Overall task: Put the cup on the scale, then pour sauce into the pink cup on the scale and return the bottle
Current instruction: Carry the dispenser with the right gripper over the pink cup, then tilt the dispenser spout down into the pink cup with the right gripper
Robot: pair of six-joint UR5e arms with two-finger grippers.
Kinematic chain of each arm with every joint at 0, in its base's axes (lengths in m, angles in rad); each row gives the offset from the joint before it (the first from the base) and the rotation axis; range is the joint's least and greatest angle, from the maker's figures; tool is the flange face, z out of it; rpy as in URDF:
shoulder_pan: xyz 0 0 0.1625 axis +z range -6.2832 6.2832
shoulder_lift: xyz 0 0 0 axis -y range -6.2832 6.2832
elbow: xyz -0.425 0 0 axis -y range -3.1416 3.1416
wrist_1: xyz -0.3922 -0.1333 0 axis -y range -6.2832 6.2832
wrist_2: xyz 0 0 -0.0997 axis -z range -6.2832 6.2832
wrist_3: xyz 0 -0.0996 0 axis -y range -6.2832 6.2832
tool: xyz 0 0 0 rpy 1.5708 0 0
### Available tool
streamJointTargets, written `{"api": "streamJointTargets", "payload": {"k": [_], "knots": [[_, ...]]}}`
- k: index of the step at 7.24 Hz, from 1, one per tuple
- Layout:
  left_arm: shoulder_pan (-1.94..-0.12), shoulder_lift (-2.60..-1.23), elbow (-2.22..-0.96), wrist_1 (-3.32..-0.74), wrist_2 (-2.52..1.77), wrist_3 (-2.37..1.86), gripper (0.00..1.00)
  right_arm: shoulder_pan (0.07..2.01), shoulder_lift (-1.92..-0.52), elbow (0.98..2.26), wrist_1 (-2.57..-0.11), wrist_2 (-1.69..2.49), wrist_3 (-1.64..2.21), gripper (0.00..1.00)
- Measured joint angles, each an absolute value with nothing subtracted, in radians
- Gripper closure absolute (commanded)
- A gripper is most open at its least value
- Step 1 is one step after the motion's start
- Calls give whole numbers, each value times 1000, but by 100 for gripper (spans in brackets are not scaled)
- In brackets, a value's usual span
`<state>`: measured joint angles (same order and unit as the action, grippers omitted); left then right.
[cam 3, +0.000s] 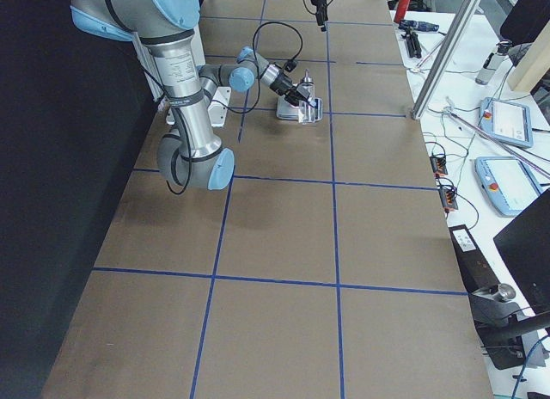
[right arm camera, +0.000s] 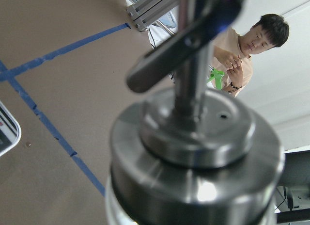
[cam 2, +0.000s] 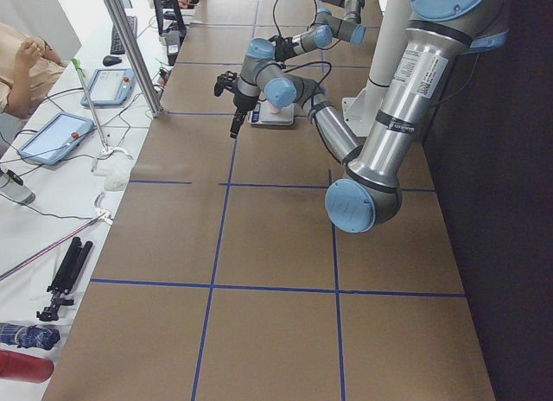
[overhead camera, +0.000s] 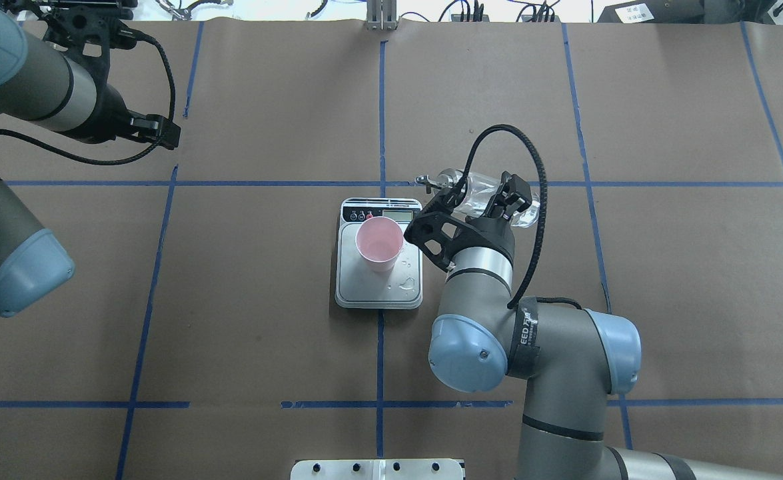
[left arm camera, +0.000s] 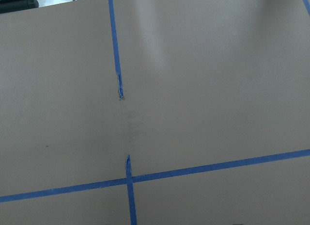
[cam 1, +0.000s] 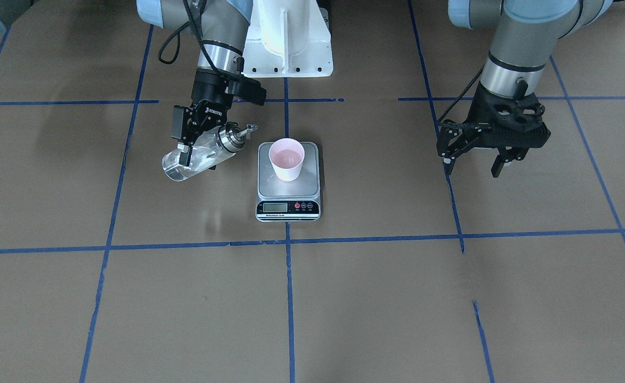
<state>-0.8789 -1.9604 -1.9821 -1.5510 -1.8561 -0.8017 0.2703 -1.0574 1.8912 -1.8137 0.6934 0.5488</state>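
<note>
While the small clear glass bottle (cam 1: 176,167) lies tilted, clamped in the jaws of the right gripper (cam 1: 198,155) just beside the flat steel-topped kitchen scale (cam 1: 289,187), its metal spout could drip short of the pale pink tapered cup (cam 1: 286,158) standing on the scale, wetting the platform or the brown worktop (cam 1: 376,298). The left gripper (cam 1: 472,169), jaws apart and empty, hangs well away from the scale.

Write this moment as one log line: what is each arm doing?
pale pink tapered cup: upright on flat steel-topped scale | right gripper: shut on small clear glass bottle, tilted beside scale | left gripper: open, empty
</note>
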Motion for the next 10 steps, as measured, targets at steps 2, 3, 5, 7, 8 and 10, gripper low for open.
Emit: {"api": "streamJointTargets", "payload": {"k": [2,3,5,7,8,10], "knots": [[-878,-1960,-1981,-1552,-1856,-807,12,250,-1051,1872,-1866,608,458,100],[-878,-1960,-1981,-1552,-1855,-809,12,236,-1043,1862,-1915,560,446,100],[-877,-1960,-1980,-1552,-1855,-812,12,227,-1029,1843,-1997,507,436,100],[-877,-1960,-1980,-1552,-1855,-813,12,226,-1024,1838,-2062,469,388,100],[-877,-1960,-1980,-1552,-1855,-813,12,226,-1022,1835,-2075,454,348,100],[-877,-1960,-1982,-1552,-1855,-814,12,225,-1020,1832,-2098,430,283,100]]}}
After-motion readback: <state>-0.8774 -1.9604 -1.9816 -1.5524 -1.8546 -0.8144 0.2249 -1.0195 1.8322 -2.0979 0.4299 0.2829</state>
